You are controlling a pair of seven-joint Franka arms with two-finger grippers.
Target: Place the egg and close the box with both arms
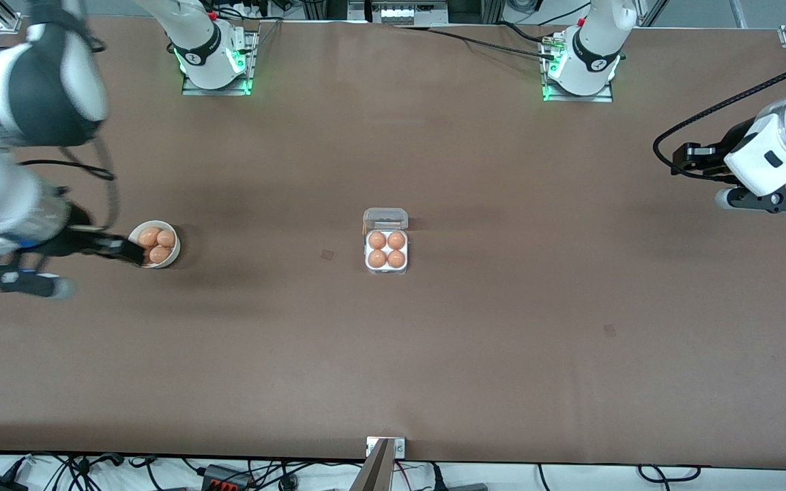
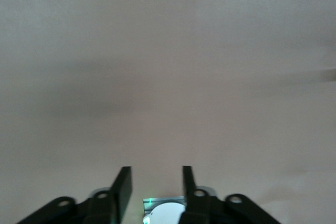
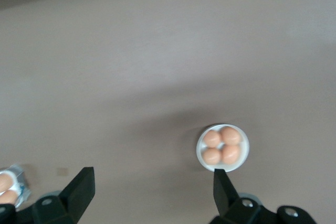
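The box (image 1: 386, 250) sits at the middle of the table with its clear lid (image 1: 385, 218) standing open. Every cell of its white tray holds a brown egg (image 1: 377, 240). A corner of the box shows in the right wrist view (image 3: 9, 184). A round white bowl (image 1: 173, 251) of brown eggs (image 1: 149, 236) sits toward the right arm's end. My right gripper (image 1: 119, 247) hangs in the air over the bowl's edge, wide open and empty (image 3: 153, 174). My left gripper (image 1: 681, 158) waits in the air over bare table at the left arm's end, open and empty (image 2: 157, 174).
The bowl with several eggs also shows in the right wrist view (image 3: 223, 148). Small tape marks lie on the brown table (image 1: 327, 254) (image 1: 610, 331). The arm bases (image 1: 215, 65) (image 1: 580, 68) stand along the table's edge farthest from the front camera.
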